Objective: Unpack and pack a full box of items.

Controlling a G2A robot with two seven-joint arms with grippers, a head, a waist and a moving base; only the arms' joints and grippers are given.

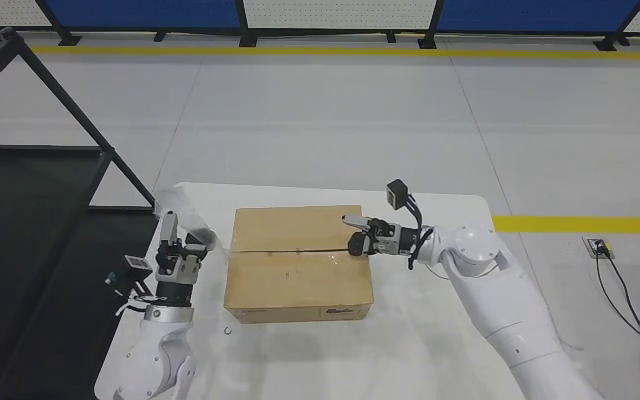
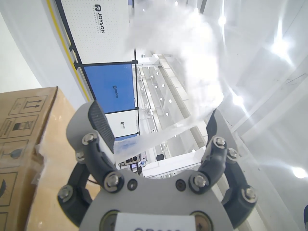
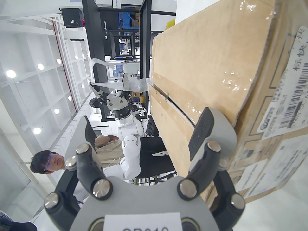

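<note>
Left claw (image 2: 155,121), spread wide with a loose tape strip (image 2: 166,134) clinging across it, hangs just beside the box (image 1: 298,270), the right claw (image 1: 353,233) likewise spread at the far seam (image 1: 300,250) end, so unsealing seems done and the flaps (image 1: 290,228) probably need lifting next.

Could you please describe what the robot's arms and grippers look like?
The left arm and right arm have rounded white shells with black wrists. The left gripper and right gripper each have a grey metal base plate, black links with silver bolts, and grey fingers with black ribbed pads. Each base carries a white label. A small black camera with dark cables sits by the right wrist.
</note>
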